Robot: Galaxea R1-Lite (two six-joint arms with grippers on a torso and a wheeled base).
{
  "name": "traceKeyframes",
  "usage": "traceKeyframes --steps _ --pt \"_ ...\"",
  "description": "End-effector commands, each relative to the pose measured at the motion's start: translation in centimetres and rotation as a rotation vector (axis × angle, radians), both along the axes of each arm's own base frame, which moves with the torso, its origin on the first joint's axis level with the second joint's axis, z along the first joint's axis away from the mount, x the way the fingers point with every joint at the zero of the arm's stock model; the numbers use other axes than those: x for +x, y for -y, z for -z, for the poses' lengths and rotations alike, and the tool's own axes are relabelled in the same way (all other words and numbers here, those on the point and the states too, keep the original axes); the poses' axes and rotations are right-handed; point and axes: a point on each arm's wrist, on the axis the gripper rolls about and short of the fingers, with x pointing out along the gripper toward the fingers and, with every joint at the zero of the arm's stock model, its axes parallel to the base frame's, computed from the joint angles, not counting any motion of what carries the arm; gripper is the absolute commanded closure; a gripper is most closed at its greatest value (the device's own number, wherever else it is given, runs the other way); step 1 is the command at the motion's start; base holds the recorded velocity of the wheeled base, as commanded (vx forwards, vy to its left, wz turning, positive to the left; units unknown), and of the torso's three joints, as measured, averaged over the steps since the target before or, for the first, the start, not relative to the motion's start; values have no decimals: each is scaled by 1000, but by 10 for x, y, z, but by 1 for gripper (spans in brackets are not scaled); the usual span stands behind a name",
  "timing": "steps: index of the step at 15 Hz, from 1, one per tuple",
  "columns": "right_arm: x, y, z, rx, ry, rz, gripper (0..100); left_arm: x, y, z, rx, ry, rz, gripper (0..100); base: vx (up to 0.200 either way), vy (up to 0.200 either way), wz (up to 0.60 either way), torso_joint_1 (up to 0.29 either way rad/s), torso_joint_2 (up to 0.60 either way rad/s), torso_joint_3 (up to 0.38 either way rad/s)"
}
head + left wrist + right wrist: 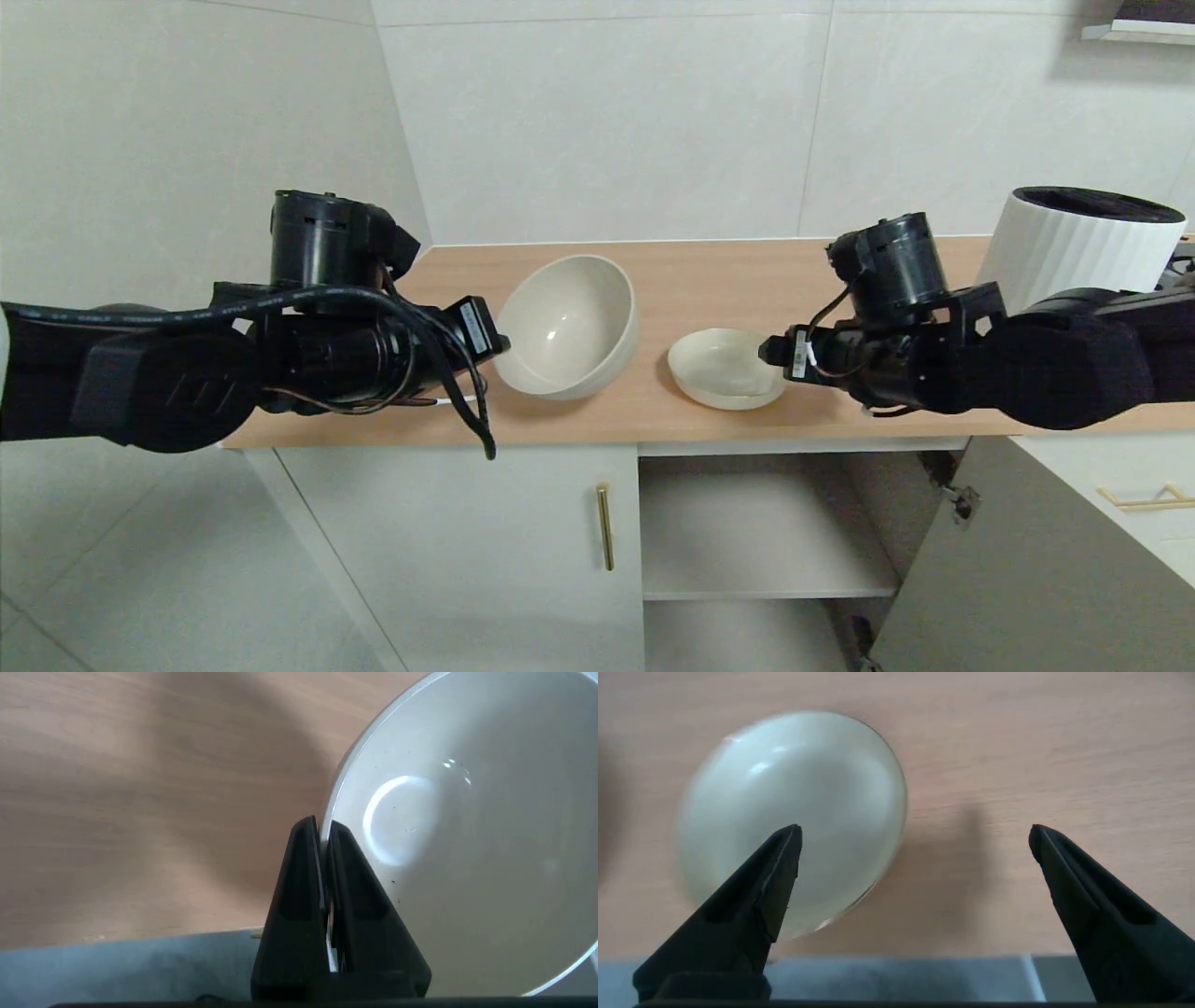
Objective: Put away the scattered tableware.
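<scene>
Bright even light, small glints inside the large bowl (568,327), soft shadows across the bench (709,280), dimmer cabinet (752,509) beneath it.

no words or numbers are legible. stickers (475,329) on the left end effector (502,347) and right end effector (767,351) are too small.

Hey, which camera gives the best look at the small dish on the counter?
The right wrist view: it looks down on nearly the whole small dish, just below the open right claw. The head view shows it at a slant, its edge partly hidden behind that claw. The left wrist view takes in the big bowl instead.
</scene>
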Motion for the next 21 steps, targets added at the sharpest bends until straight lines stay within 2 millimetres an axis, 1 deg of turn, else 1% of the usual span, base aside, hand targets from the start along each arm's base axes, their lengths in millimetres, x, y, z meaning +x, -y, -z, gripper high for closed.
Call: traceKeyframes --steps 1,3,6,7,11,12,14,15,17,18,19,20,21 --pt "12 -8 22 -26 -42 2 0 -4 -1 -5 -6 14 0 100 0 0 0 0 0 0" --pt "18 -11 28 -30 -29 15 0 -4 -1 -5 -5 13 1 100 0 0 0 0 0 0" --pt "18 -11 28 -30 -23 21 0 -4 0 -5 -6 13 4 100 0 0 0 0 0 0" --pt "18 -11 28 -28 -23 21 100 -4 0 -5 -6 13 4 100 0 0 0 0 0 0" --pt "19 -11 27 -19 -15 22 100 -5 0 -5 -6 14 4 100 0 0 0 0 0 0" --pt "17 -10 24 -12 -10 20 100 -5 0 -5 -6 14 4 100 0 0 0 0 0 0" --pt "10 -6 10 15 16 13 100 -7 -1 -8 -10 21 4 100 0 0 0 0 0 0" --pt "5 -3 2 40 24 -2 100 -11 -3 -10 -13 27 5 100 0 0 0 0 0 0" --pt "-12 7 -19 124 38 -70 100 -21 -6 -17 -19 44 8 100 0 0 0 0 0 0" --pt "-28 16 -29 160 39 -124 100 -30 -9 -19 -26 48 21 100 0 0 0 0 0 0" --pt "-43 24 -35 187 37 -172 100 -43 -14 -21 -37 47 45 100 0 0 0 0 0 0" --pt "-49 27 -37 194 37 -190 100 -49 -16 -22 -43 47 61 100 0 0 0 0 0 0" --pt "-63 34 -39 204 28 -219 100 -64 -20 -24 -57 53 96 100 0 0 0 0 0 0"
